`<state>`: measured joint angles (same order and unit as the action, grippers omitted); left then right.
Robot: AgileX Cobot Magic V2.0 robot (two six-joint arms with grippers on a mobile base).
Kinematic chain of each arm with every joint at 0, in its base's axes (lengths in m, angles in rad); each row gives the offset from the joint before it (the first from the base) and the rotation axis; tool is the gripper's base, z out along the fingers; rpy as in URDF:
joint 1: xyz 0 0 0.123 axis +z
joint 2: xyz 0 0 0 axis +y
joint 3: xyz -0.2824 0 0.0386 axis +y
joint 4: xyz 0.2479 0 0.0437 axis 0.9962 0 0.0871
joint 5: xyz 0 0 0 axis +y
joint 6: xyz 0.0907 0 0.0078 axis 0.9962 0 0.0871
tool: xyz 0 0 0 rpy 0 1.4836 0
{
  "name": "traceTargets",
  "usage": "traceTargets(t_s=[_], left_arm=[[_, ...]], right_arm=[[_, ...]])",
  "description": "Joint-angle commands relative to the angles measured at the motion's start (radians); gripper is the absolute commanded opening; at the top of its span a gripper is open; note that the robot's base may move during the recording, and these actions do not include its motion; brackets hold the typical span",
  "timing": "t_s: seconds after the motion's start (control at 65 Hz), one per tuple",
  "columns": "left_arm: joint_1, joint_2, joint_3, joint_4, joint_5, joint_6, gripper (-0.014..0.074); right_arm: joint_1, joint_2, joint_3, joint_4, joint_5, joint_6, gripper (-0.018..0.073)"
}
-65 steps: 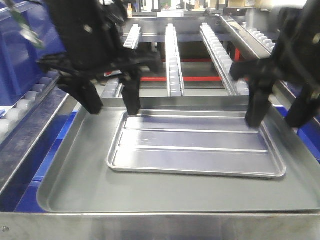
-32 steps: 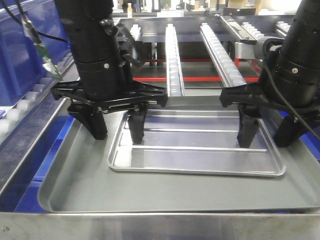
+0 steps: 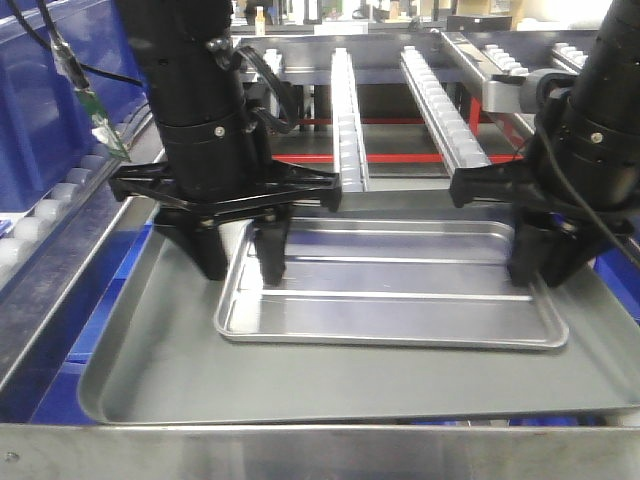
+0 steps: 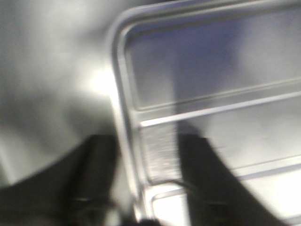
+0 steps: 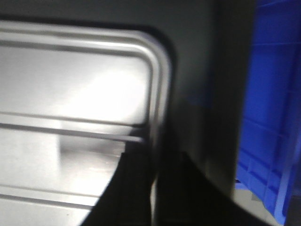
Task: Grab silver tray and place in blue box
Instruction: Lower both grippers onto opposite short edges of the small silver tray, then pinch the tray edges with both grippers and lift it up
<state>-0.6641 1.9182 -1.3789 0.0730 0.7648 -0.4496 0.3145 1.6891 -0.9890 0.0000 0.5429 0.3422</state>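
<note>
The silver tray [image 3: 390, 300], shiny with two long ridges, lies flat inside a larger matte grey tray [image 3: 150, 370]. My left gripper [image 3: 240, 262] stands over the silver tray's left rim, one finger outside and one inside, open with a gap on both sides of the rim [image 4: 123, 117]. The right gripper [image 3: 545, 262] is at the right rim, its fingers pressed together on that rim [image 5: 157, 94]. A blue box [image 3: 40, 110] rises at the far left. Ribbed blue plastic [image 5: 273, 117] also shows just beyond the grey tray's right edge.
Roller conveyor rails [image 3: 345, 120] run away behind the trays. A steel ledge [image 3: 300, 455] borders the front. A side rail with white rollers [image 3: 45, 215] runs along the left, and loose cables [image 3: 95, 120] hang beside the left arm.
Both arms came down onto the silver tray's ends. The right fingers closed onto the right rim. The left fingers narrowed slightly around the left rim. The tray has stayed flat.
</note>
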Motion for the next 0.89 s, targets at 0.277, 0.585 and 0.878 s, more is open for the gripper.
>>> traceTargets(t_s=[0.277,0.585,0.878], left_arm=[[-0.002,-0.074,-0.022,0.046,0.027,-0.084,-0.0099],[-0.002,-0.266,-0.022,0.14,0.134,-0.145,-0.0097],[-0.049,-0.465,-0.022,0.232,0.27,-0.186,-0.0097]], right_arm=[[0.0,-0.049,-0.07,-0.01,0.077,-0.009,0.0058],[0.021,-0.246,-0.118,-0.041,0.153,-0.009,0.0058],[0.083,-0.459,-0.118,-0.054,0.201,-0.009,0.0058]])
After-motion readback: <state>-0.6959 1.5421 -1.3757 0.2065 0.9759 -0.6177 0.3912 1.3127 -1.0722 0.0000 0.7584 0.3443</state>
